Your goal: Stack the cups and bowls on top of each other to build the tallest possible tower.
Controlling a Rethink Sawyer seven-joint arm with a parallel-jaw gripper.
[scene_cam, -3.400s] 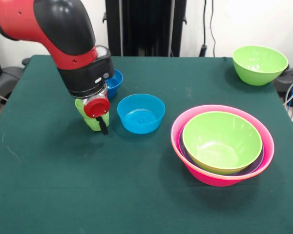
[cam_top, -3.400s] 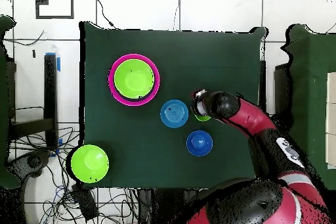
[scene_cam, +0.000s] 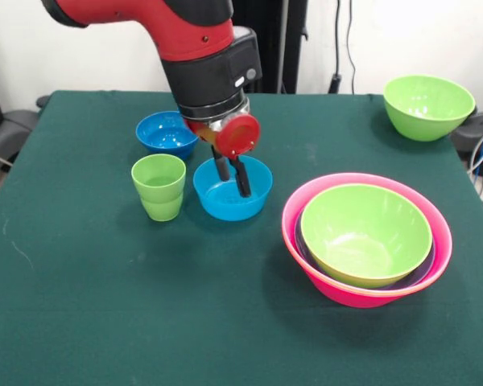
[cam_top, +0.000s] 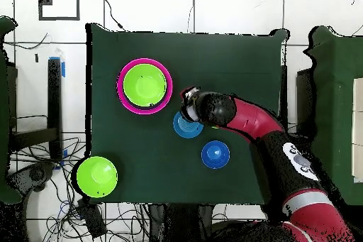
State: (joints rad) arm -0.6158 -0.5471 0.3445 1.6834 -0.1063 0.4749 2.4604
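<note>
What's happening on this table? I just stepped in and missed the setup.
A red and black robot arm is stacking plastic cups and bowls. Its claw hangs open over the nearer blue bowl, fingers dipping toward it, holding nothing. The light-green cup stands alone beside that bowl, with a second blue bowl behind it. The tower so far is a green bowl nested in a purple one in a big pink one. Another green bowl sits apart at the table's far corner.

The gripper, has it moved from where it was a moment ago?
Yes. The gripper has left the light-green cup and now hangs over the nearer blue bowl, closer to the pink bowl; its fingers are apart.
</note>
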